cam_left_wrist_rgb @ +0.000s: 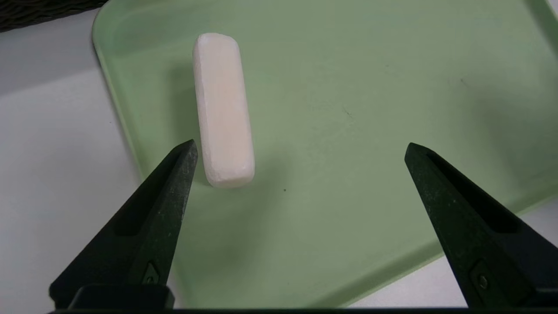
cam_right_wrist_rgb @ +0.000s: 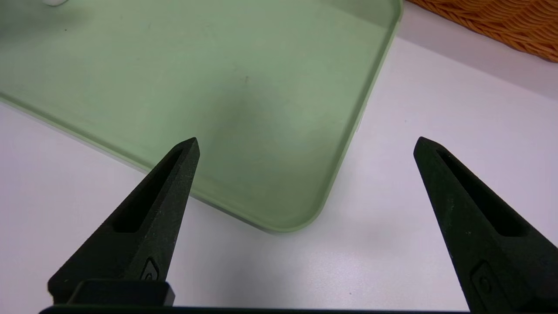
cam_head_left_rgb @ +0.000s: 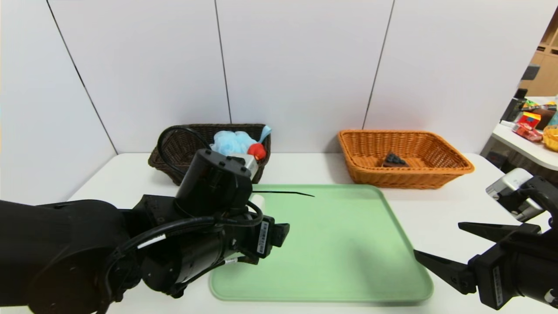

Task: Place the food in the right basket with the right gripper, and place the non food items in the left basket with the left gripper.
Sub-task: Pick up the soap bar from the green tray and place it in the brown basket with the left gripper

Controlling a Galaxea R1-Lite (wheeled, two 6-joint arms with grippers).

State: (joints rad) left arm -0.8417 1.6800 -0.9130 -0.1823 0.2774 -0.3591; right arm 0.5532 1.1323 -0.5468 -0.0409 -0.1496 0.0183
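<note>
A white soap bar (cam_left_wrist_rgb: 222,109) lies near the left edge of the green tray (cam_left_wrist_rgb: 370,87). My left gripper (cam_left_wrist_rgb: 301,147) hovers open over the tray; the bar's near end is just inside one fingertip (cam_left_wrist_rgb: 185,161), untouched. In the head view, the arm hides most of the bar (cam_head_left_rgb: 258,201). The dark brown left basket (cam_head_left_rgb: 165,157) holds a light-blue bath puff (cam_head_left_rgb: 231,141) and a red duck (cam_head_left_rgb: 257,151). The chocolate cake slice (cam_head_left_rgb: 395,160) sits in the orange right basket (cam_head_left_rgb: 453,161). My right gripper (cam_head_left_rgb: 437,239) hangs open and empty off the tray's near right corner (cam_right_wrist_rgb: 296,218).
Both baskets stand against the white wall at the back of the white table (cam_head_left_rgb: 436,205). A thin black strip (cam_head_left_rgb: 283,192) sticks out from my left arm. A side table with colourful packages (cam_head_left_rgb: 529,124) stands at the far right.
</note>
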